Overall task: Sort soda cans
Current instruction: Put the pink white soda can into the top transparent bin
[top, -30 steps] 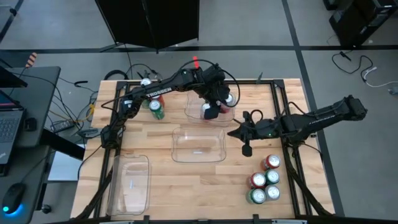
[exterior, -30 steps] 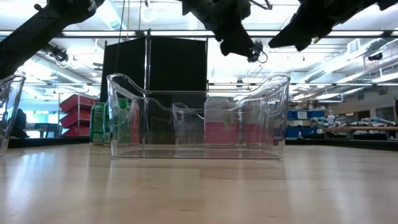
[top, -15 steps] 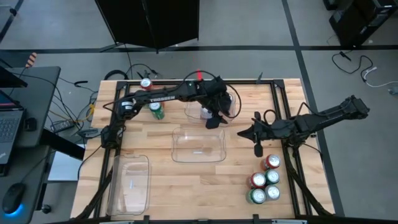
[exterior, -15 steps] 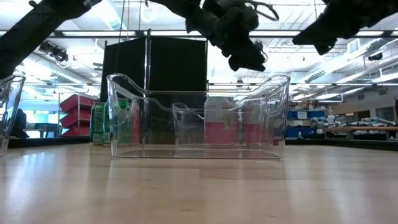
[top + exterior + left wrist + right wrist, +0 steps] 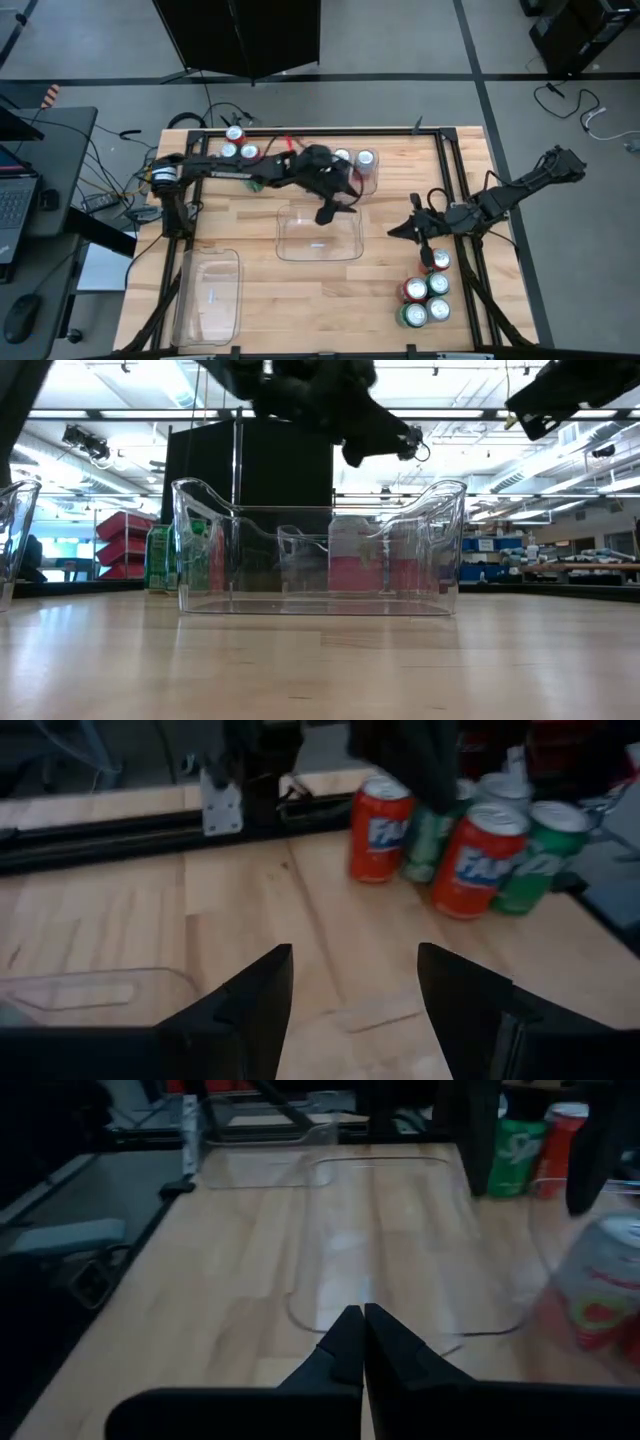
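Several red and green soda cans [image 5: 425,290] stand upright in a cluster at the table's near right; in the left wrist view they show as red cans [image 5: 378,828] and green cans [image 5: 543,855]. More cans [image 5: 238,150] stand at the far left. Three cans [image 5: 354,158] stand in the far clear bin [image 5: 312,178]; one is silver-white with red [image 5: 600,1290]. My left gripper [image 5: 327,212] [image 5: 355,952] hangs open and empty above the middle bin's [image 5: 320,235] far rim. My right gripper [image 5: 427,258] [image 5: 362,1312] is shut and empty, just beside the near-right cluster.
A third clear bin [image 5: 210,295] lies at the near left. The black frame rail [image 5: 470,260] runs along the table's right edge behind the can cluster. Bare wood [image 5: 320,300] lies between the near-left bin and the cluster.
My left gripper has drawn back from over the far bin toward the table's near edge and sunk, tipping more level, and now hangs over the middle bin's far rim. My right gripper has swung toward the right and near edges, closer to the can cluster, staying shut.
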Available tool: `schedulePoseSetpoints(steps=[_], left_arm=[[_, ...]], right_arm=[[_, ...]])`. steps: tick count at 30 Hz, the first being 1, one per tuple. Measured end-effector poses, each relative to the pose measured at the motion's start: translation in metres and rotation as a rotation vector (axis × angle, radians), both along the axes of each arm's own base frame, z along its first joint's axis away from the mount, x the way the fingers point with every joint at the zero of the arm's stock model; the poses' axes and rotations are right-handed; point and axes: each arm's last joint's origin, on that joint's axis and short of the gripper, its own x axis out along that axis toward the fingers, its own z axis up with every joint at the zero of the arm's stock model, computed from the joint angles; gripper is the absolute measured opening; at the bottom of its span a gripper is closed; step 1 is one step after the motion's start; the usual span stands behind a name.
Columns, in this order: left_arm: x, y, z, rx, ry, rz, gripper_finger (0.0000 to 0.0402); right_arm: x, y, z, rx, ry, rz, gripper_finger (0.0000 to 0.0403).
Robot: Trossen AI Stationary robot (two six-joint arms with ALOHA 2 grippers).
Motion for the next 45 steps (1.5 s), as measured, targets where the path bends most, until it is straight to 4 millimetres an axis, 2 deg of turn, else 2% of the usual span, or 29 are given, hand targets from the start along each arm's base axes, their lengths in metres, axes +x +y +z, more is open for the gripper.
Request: schedulePoseSetpoints(steps=[6,14,22,26,32,40,45], left_arm=[[-0.045,-0.025,0.001,0.024,-0.046,0.044,0.0217],[-0.096,-0.046,0.003,0.052,-0.095,0.112,0.0217],[-0.114,-0.053,0.002,0.073,-0.100,0.131,0.0217],[-0.115,-0.055,-0.001,0.084,-0.093,0.122,0.0217],[-0.116,-0.055,-0.001,0.093,-0.087,0.119,0.0217],[-0.115,-0.055,-0.001,0.094,-0.088,0.118,0.0217],[-0.116,-0.055,-0.001,0.087,-0.086,0.121,0.0217]], right_arm=[[0.002,0.019,0.007,0.105,0.094,0.039,0.0000],[0.016,0.057,0.028,0.218,0.403,-0.062,0.0000],[0.025,0.105,0.064,0.302,0.658,-0.150,0.0004],[0.023,0.129,0.070,0.358,0.767,-0.197,0.0023],[0.016,0.153,0.070,0.485,0.926,-0.352,0.0091],[0.009,0.172,0.055,0.565,1.119,-0.502,0.0237],[0.008,0.177,0.047,0.542,1.186,-0.519,0.0318]])
